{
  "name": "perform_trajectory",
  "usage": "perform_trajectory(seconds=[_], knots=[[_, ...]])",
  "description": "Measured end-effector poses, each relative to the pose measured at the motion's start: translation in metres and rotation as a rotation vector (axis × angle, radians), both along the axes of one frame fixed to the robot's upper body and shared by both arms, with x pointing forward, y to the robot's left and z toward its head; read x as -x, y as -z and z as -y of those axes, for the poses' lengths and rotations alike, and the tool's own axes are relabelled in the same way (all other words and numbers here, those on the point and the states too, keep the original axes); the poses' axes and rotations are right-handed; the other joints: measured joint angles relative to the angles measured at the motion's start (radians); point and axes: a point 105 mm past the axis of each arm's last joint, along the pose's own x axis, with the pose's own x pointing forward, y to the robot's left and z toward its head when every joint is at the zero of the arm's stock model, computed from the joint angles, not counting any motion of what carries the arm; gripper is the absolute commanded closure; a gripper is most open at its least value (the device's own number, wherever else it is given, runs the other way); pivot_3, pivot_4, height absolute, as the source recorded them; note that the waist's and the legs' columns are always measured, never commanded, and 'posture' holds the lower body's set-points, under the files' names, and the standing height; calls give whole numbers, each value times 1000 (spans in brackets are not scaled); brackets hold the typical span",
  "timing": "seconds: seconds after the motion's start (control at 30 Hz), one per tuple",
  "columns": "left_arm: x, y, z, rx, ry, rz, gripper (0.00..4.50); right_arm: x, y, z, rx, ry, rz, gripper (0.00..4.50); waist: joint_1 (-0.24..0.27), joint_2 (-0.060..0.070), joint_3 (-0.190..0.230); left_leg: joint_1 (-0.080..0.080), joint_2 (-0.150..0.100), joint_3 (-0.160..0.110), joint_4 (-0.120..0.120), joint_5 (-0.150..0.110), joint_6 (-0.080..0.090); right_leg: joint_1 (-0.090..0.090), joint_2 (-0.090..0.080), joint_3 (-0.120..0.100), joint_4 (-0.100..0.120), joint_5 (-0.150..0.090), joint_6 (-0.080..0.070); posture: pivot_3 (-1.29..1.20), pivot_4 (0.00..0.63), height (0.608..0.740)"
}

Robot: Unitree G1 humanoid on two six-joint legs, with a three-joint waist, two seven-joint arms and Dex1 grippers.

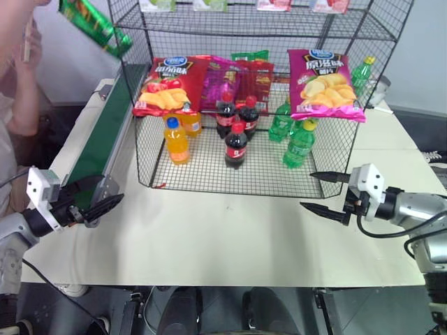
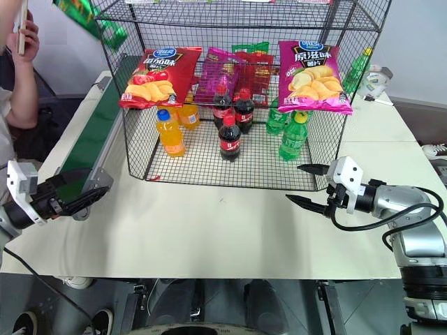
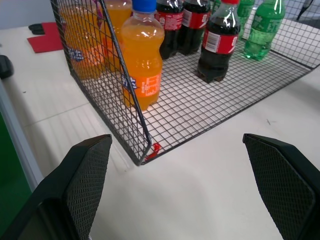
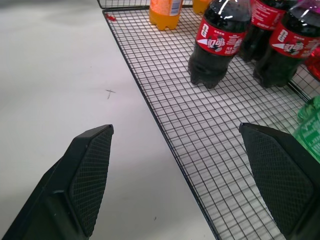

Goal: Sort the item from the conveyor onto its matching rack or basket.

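Left wrist view: the left gripper [image 3: 200,192] is seen with its fingers [image 3: 82,177] spread wide and nothing between them; the table [image 3: 220,185] lies below and the rack's [image 3: 127,90] corner just ahead. The right gripper [image 4: 185,180] is likewise held wide and empty, in front of the rack's bottom grid where cola bottles [image 4: 217,40] stand.

In the left eye view the left gripper is placed at the lower left, just beside the near end of the conveyor [image 1: 105,139]; the right gripper is placed at the lower right, near the rack's front corner. The green bag [image 1: 94,24] is seen at the upper left, above the far end of the belt and near a person's arm [image 1: 21,84]; whether it is held or already falling cannot be told.

The step in hand is judged to be waiting. The left fingers are best kept wide beside the belt's end until the bag arrives. It should be gripped by an edge, since the glossy film is likely to slip. A green bag at the rack's back, upper centre, marks the likely spot.
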Motion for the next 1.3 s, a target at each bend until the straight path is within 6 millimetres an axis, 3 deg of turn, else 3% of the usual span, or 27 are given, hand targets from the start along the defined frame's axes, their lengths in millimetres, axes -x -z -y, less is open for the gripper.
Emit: perform_trajectory(seconds=[1.3], knots=[[1, 2, -8, -98, -64, 67, 0, -5, -1, -10, -22, -32, -6, 304, 0, 0, 0, 0, 0, 0, 0, 0, 0, 0, 0, 0, 1, 0, 0, 0, 150, 739]])
